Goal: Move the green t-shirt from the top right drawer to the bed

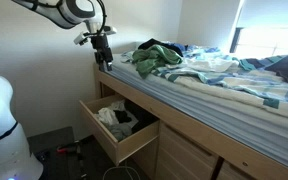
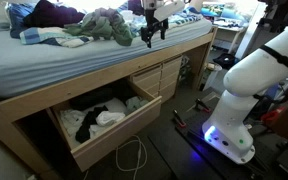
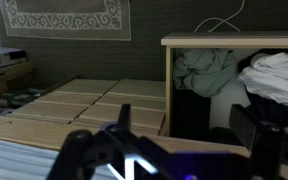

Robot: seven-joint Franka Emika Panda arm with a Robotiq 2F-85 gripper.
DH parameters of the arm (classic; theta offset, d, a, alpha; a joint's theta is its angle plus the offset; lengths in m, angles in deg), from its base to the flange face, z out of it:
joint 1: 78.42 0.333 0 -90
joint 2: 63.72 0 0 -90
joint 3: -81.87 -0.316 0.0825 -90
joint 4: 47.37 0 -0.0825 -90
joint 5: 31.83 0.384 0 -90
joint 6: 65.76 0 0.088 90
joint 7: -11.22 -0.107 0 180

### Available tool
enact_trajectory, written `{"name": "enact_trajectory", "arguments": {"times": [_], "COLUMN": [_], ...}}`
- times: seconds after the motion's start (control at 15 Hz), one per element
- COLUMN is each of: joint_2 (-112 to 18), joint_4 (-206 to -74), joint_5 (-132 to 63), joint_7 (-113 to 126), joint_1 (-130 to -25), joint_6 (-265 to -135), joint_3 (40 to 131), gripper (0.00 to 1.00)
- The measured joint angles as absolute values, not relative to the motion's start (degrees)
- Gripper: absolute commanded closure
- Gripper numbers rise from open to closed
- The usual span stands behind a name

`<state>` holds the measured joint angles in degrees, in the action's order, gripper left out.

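Note:
A green t-shirt (image 1: 156, 60) lies crumpled on the bed near its edge; it also shows in an exterior view (image 2: 102, 27). My gripper (image 1: 104, 62) hangs over the bed's wooden edge, just beside the shirt and above the open drawer (image 1: 124, 146). It also shows in an exterior view (image 2: 151, 38). In the wrist view the gripper (image 3: 189, 125) is open and empty, looking down at the drawer (image 3: 224, 42). A pale grey-green cloth (image 3: 206, 70) and a white cloth (image 3: 279, 75) lie inside.
The open drawer (image 2: 109, 140) juts out from the bed base and holds white and black clothes. Other clothes and a striped blanket (image 1: 234, 85) cover the bed. Closed drawers (image 2: 169, 75) sit beside it. The robot's white base (image 2: 234, 110) stands on the floor.

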<state>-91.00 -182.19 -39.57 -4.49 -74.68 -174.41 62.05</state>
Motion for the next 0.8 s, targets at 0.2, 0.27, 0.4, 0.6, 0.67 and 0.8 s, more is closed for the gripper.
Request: {"name": "enact_trajectory", "arguments": {"times": [0.2,0.27,0.4,0.6,0.67,0.8], "joint_2": [-90.9,-90.5,-89.1,-85.9,-84.7,-82.4], "joint_4": [-182.2,-182.2,-182.2,-182.3,-182.3,-182.3], "joint_5": [-39.6,-39.6,-39.5,-39.5,-39.4,-38.5], "joint_7": [-4.5,-4.5,-4.5,-4.5,-4.6,-4.6], "joint_1": [-74.4,-73.9,-72.7,-70.9,-70.5,-69.9], "joint_6": [-174.5,-174.5,-175.0,-175.9,-176.2,-176.8], "joint_3": [62.2,62.3,62.3,62.3,62.3,62.3], "gripper": [0.00,0.00,0.00,0.00,0.00,0.00]}}
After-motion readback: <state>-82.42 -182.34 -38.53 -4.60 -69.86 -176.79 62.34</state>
